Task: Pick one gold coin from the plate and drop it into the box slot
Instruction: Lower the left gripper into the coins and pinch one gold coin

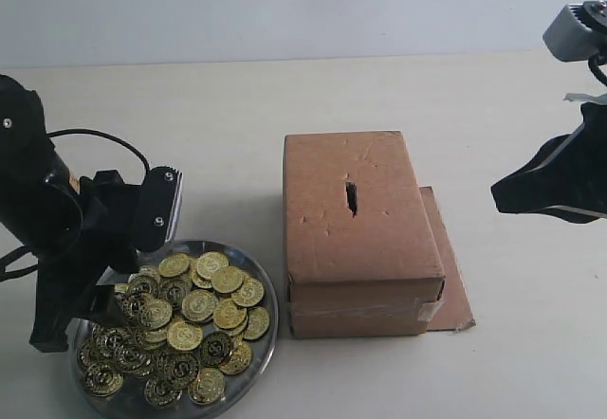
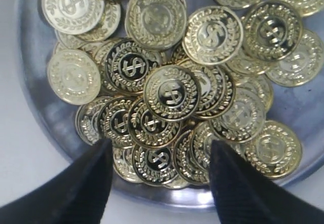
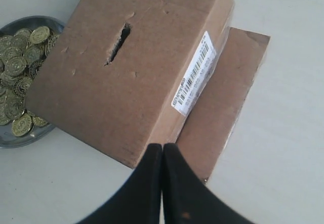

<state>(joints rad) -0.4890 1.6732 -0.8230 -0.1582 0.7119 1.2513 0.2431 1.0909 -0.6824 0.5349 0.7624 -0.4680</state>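
Observation:
A heap of gold coins (image 1: pixel 194 310) fills the shiny silver plate (image 1: pixel 271 317) at the front left. My left gripper (image 1: pixel 90 307) hangs low over the plate's left edge. In the left wrist view it is open (image 2: pixel 159 145), its two black fingers astride the coins nearest the rim (image 2: pixel 161 159), with nothing held. The brown cardboard box (image 1: pixel 365 248) stands in the middle, and its dark slot (image 1: pixel 351 197) lies in the top face. My right gripper (image 1: pixel 498 191) hovers to the right of the box, shut and empty (image 3: pixel 162 147). The right wrist view also shows the slot (image 3: pixel 117 44).
A flat brown cardboard sheet (image 1: pixel 453 291) lies under the box and sticks out on its right side. The box carries a white barcode label (image 3: pixel 195 77) on one side. The table is pale and bare around these things.

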